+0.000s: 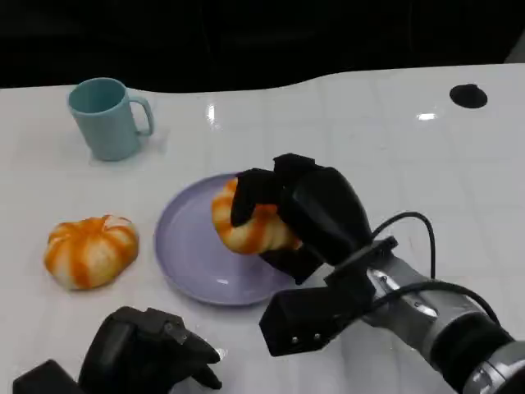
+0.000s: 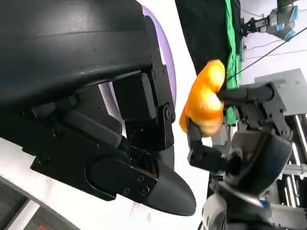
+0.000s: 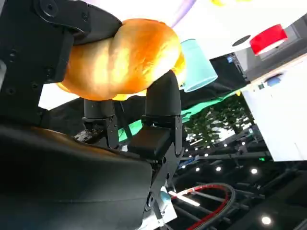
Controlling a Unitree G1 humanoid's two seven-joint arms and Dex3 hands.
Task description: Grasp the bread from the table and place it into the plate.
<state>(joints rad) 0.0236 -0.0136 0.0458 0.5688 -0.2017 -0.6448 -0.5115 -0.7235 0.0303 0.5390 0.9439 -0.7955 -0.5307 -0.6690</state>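
Above the plate [image 1: 184, 246] rim, bread [image 1: 246, 223] gripped by right hand [image 1: 308, 215]; left hand [image 1: 152, 349] apparently curled, empty.

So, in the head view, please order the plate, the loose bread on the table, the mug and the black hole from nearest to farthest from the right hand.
Measured from the right hand, which holds one bread:
1. Plate, directly under the hand.
2. Loose bread, on the table left of the plate.
3. Mug, at the far left.
4. Black hole, at the far right.
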